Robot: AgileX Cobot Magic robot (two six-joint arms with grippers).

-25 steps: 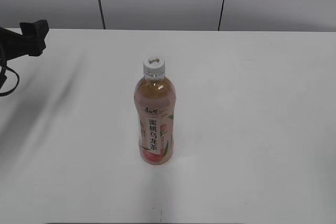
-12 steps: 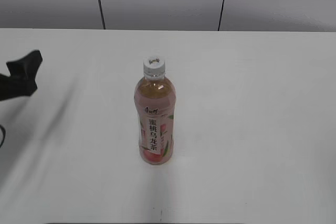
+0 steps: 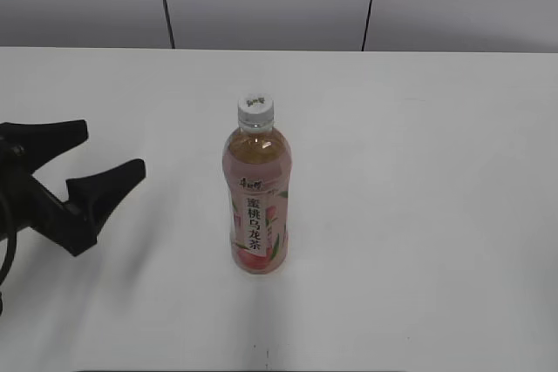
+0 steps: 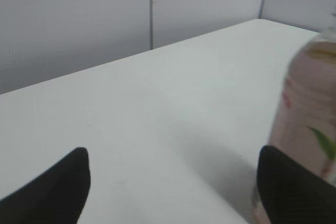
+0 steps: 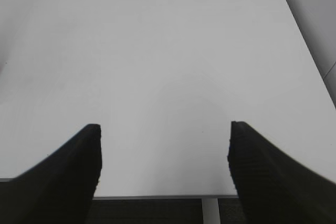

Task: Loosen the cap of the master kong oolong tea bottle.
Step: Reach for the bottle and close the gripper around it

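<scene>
The master kong oolong tea bottle point(image 3: 256, 198) stands upright at the centre of the frame: slim clear plastic, amber tea, pink peach label with vertical black characters on a white strip. The cap point(image 3: 255, 110), small, round, white, dark-marked on top, sits on its neck.

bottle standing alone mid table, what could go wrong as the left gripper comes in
The tea bottle is tall, slim and unsupported, so a sideways bump from the open left gripper could tip it. The right gripper is open over bare table; twisting the cap without a firm hold might just spin the bottle.
</scene>
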